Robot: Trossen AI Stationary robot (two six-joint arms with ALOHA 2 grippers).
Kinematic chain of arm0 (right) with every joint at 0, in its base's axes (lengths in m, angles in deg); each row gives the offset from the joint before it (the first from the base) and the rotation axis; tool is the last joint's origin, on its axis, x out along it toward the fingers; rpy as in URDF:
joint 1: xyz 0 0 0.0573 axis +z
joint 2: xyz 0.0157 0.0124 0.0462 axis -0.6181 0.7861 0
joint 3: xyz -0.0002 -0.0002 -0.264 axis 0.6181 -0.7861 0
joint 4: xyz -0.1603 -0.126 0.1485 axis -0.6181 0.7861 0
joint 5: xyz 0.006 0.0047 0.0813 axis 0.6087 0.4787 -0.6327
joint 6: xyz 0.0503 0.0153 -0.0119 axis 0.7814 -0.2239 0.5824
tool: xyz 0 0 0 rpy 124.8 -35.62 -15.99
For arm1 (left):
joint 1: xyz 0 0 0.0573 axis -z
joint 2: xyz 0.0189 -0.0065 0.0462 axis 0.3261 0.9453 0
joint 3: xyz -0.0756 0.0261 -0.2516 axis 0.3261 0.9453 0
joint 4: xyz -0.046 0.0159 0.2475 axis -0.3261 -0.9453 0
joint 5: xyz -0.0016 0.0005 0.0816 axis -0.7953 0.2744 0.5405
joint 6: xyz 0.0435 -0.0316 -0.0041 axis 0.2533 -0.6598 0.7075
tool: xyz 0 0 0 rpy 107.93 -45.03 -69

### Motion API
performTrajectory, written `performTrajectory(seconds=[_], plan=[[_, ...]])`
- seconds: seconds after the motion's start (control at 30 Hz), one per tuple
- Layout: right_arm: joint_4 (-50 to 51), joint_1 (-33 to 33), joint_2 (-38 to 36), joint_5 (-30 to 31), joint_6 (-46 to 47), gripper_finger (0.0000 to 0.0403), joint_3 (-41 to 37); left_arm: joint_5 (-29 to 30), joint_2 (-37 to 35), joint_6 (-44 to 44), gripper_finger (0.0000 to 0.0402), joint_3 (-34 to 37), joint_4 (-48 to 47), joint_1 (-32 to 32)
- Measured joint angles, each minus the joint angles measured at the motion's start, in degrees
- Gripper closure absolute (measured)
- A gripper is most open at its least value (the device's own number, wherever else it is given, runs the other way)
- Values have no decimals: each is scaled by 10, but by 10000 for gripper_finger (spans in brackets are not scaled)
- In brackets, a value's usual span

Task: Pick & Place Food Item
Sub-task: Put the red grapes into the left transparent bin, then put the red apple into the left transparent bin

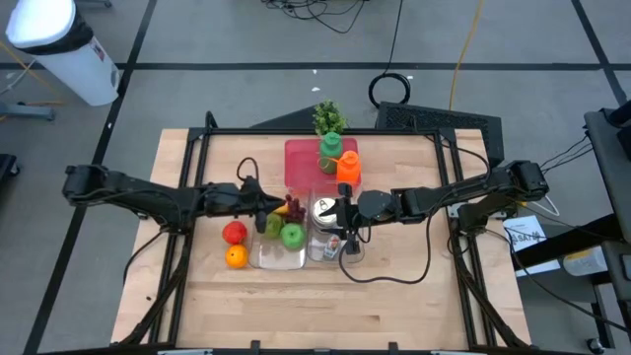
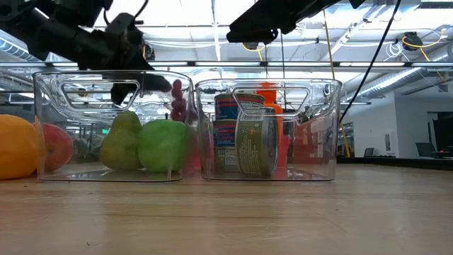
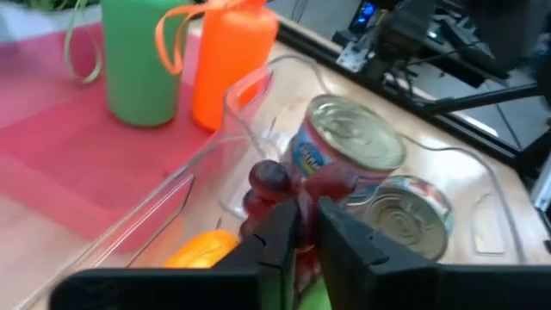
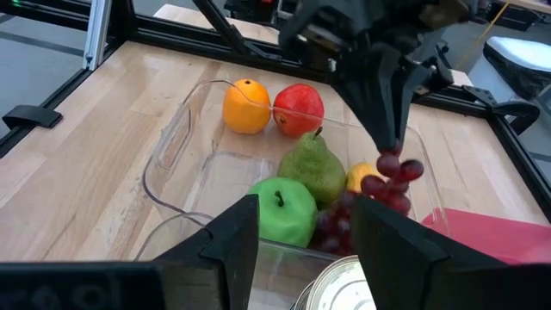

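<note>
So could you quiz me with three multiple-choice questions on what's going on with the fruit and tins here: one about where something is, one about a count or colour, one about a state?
1. Where are the orange and the red apple?
A. On the wood just outside the clear fruit bin
B. Inside the bin of tins
C. On the red mat

2. What colours are the two bottles on the red mat?
A. Both blue
B. One green, one orange
C. One white, one black

3. What is the left gripper doing?
A. Hanging empty, far from the bins
B. Pinching the grape bunch by its top, above the fruit bin
C. Gripping a tin

Answers: 1 A, the right wrist view shows both beyond the bin's wall. 2 B, the left wrist view shows them side by side. 3 B, the grapes dangle from its fingertips.
</note>
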Motion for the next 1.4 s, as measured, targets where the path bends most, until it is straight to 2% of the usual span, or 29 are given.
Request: performTrajectory(seconds=[0.33,0.6,0.7,0.83,0.93,1.03,1.27,1.4], plan=[[0,0,0,0,0,234,0,13,23,-19,228,0,1,-39],[5,0,0,0,0,234,0,-4,18,23,172,0,-3,-40],[5,0,0,0,0,234,0,-29,-8,28,164,0,-5,-40],[7,0,0,0,0,234,0,-108,-66,21,160,0,-47,-40],[13,0,0,0,0,234,0,-159,-125,-8,160,0,-101,-40],[13,0,0,0,0,234,0,-176,-190,-33,160,0,-175,-38],[13,0,0,0,6,234,0,-85,-312,-71,160,-14,-332,25],[13,0,0,0,9,234,0,-1,-331,-112,160,-56,-492,68]])
